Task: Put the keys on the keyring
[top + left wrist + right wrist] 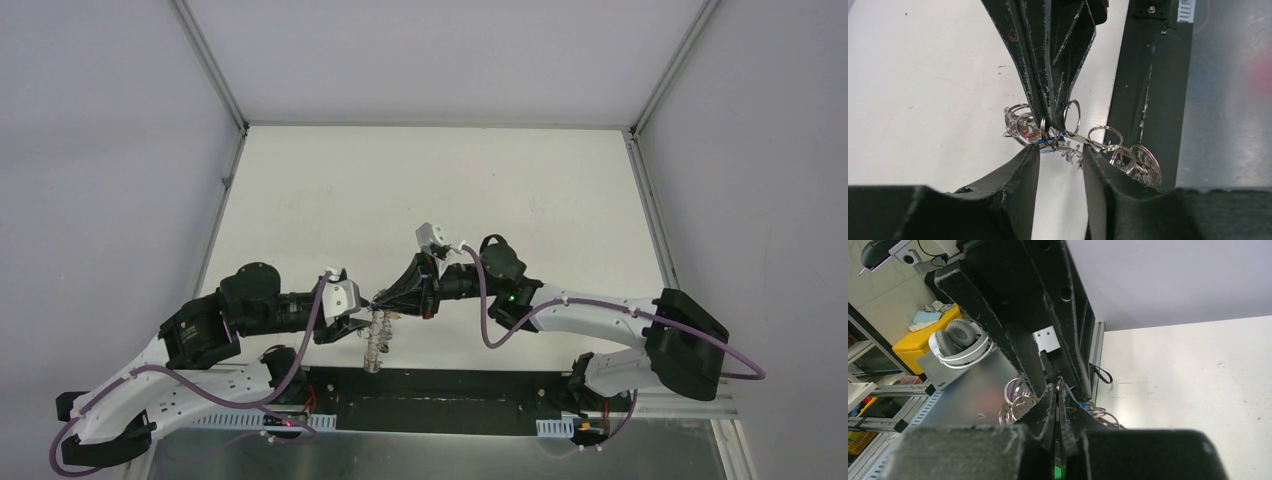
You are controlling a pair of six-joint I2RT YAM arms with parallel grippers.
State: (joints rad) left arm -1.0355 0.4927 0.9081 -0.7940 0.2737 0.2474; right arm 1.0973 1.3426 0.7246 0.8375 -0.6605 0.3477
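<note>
Where the keyring hangs: in the air between both grippers, bunched up, over the near edge of the table
Keys: a blue tag shows in the bunch; the others unclear
Right gripper: closed, pinching the keyring's wire
Left gripper: jaws apart, tips flanking the bunch

Pretty cramped in the middle: right hand and left hand meet tip to tip, with the keyring bunched between them, just beside the black rail. The surface beyond them is wide open for passing, up to the walls.
</note>
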